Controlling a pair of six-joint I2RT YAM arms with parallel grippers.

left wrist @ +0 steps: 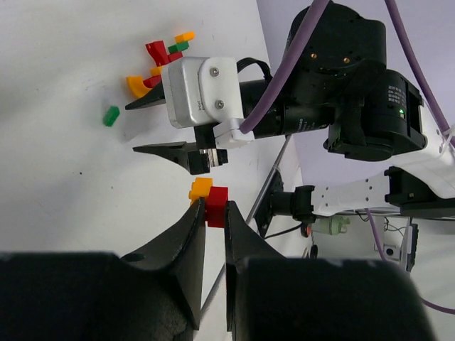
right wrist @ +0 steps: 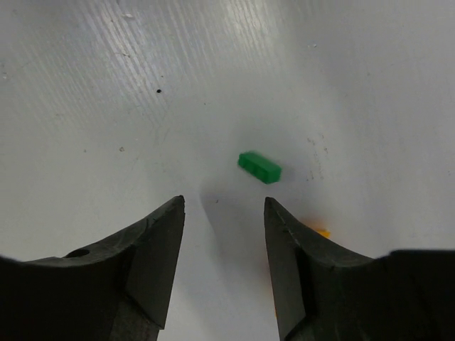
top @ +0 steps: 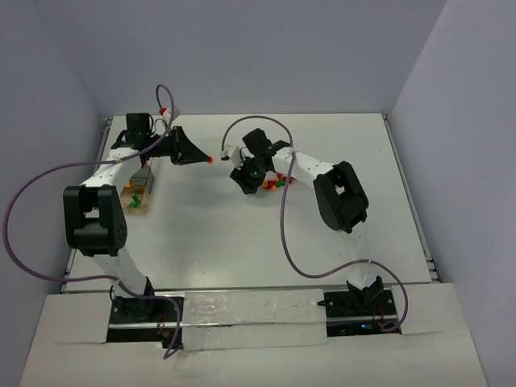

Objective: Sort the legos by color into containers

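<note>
Premises: a robotics laboratory test cell. Evidence: a plain white table [top: 218, 234] is enclosed at the back and both sides by bare pale-grey panels [top: 242, 56]. Two jointed machines, the left arm [top: 97, 222] and the right arm [top: 339, 197], are bolted at its near edge beside a shiny strip [top: 242, 310]. Purple cables [top: 284, 230] loop loose over the surface. Beyond the table edge, the left wrist view shows what appears to be further equipment and wiring [left wrist: 377, 192], too blurred to identify with certainty.

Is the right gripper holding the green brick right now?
No, the green brick lies loose on the table, just ahead of the open right gripper.
</note>
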